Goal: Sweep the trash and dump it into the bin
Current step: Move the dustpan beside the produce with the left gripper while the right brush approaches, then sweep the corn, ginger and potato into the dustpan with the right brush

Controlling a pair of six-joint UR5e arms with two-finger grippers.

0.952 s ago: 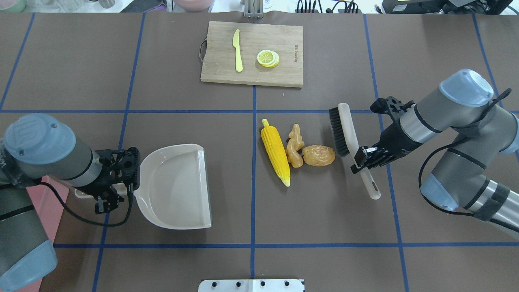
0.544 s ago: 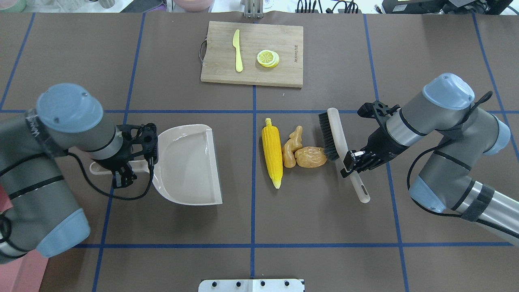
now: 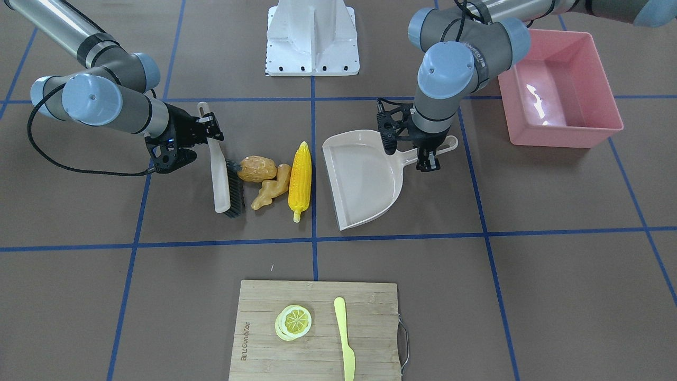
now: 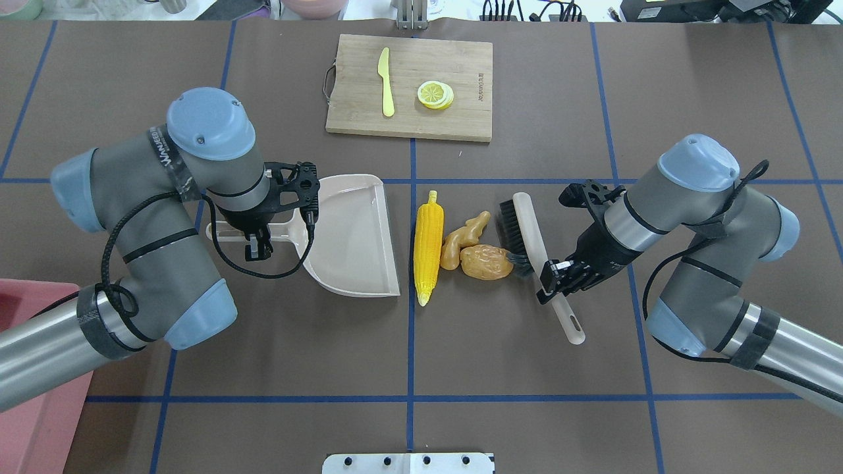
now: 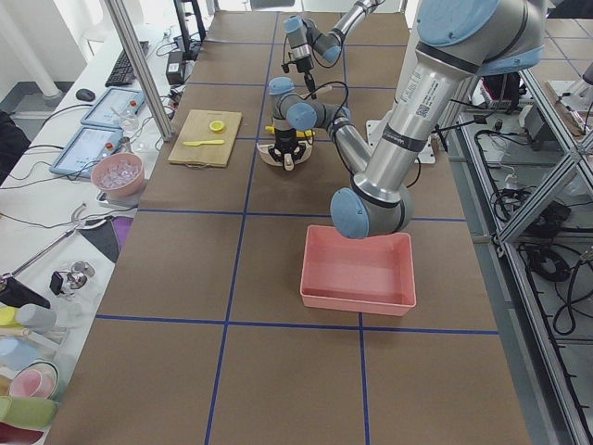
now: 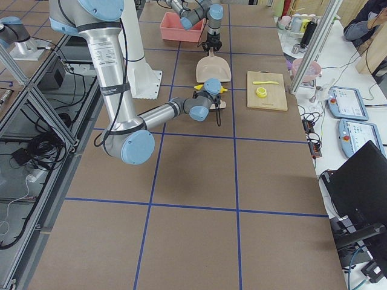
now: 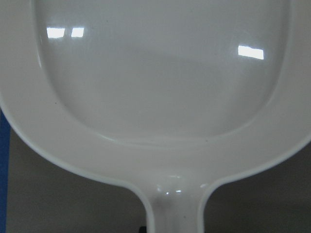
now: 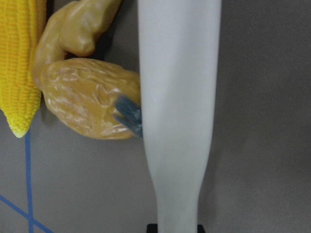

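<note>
On the brown table (image 4: 263,355), the big pink plastic bin (image 3: 563,136) waited at our left end, well apart from the trash, so sweeping came first. Our left gripper (image 4: 253,234) was closed on the handle of the wide beige plastic dustpan (image 4: 349,230), whose open lip sat just beside the long yellow toy corn cob (image 4: 428,247). Our right gripper (image 4: 555,282) was closed on the pale handle of the dark-bristled brush (image 4: 520,227), and the bristles touched the brown-orange toy potato (image 4: 486,262). We thought the pan lip had to lie flat and the push go slow and straight, or the round corn might roll off. The bin and pan looked smooth and shiny. The corn was bumpy, the potato wrinkly. The small knobbly tan toy ginger root (image 4: 461,236) lay between them, touching both.
</note>
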